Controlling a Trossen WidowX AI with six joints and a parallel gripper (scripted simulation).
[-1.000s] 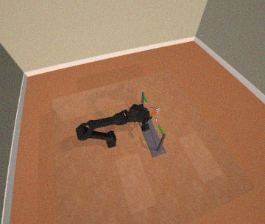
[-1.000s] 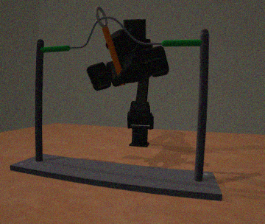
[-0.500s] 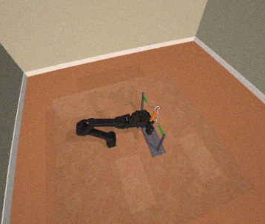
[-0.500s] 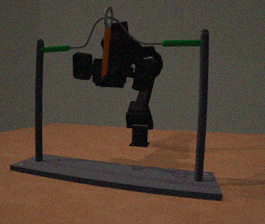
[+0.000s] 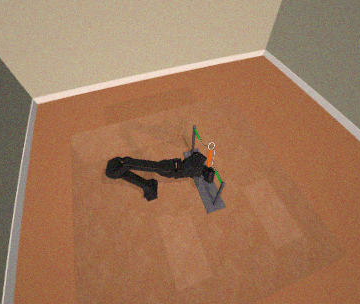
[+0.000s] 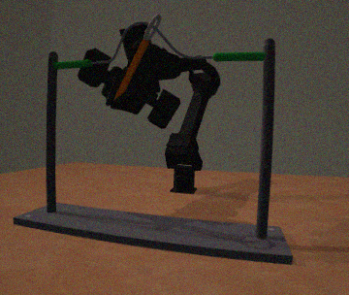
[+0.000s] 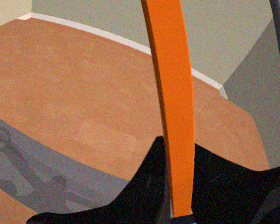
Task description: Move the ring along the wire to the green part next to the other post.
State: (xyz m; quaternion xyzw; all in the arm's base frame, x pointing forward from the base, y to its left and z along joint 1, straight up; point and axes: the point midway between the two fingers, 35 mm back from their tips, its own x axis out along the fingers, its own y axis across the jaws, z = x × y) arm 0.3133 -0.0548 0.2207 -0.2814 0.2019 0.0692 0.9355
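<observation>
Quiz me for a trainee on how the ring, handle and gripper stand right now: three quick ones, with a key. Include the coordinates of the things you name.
1. True or false: the gripper [image 5: 210, 165] [image 6: 116, 97] [image 7: 167, 141] is shut on the orange handle [image 5: 210, 158] [image 6: 134, 68] [image 7: 176, 95].

2. Multiple choice: in the exterior view, where is the ring [image 5: 211, 143] [image 6: 160, 22]?
a) lying on the base
b) up over the grey part of the wire
c) on a green part, against a post

3. Fill in: the end parts of the wire, next to the posts, are coloured ____.

Key: 1 true; 2 b; 3 green.
</observation>
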